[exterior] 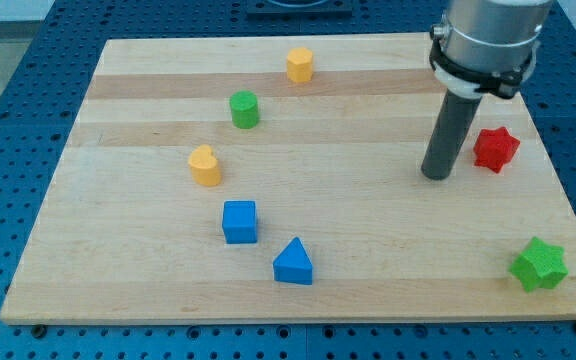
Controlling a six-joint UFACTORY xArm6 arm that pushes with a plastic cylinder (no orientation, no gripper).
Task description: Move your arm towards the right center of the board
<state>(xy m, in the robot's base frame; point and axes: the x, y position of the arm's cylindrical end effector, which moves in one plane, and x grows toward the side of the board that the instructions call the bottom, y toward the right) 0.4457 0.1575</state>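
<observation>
My tip (435, 175) rests on the wooden board (368, 240) at the view's right, around mid-height. A red star block (495, 149) lies just to the right of the tip, a small gap apart. A green star block (539, 265) sits near the board's bottom right corner. A yellow hexagon block (300, 64) is near the top centre. A green cylinder (244, 109) is below and left of it. A yellow heart-shaped block (205, 166) is left of centre. A blue cube (239, 221) and a blue triangle block (293, 262) lie at lower centre-left.
The board lies on a blue perforated table (8, 90). The arm's grey body (488, 40) hangs over the board's top right part.
</observation>
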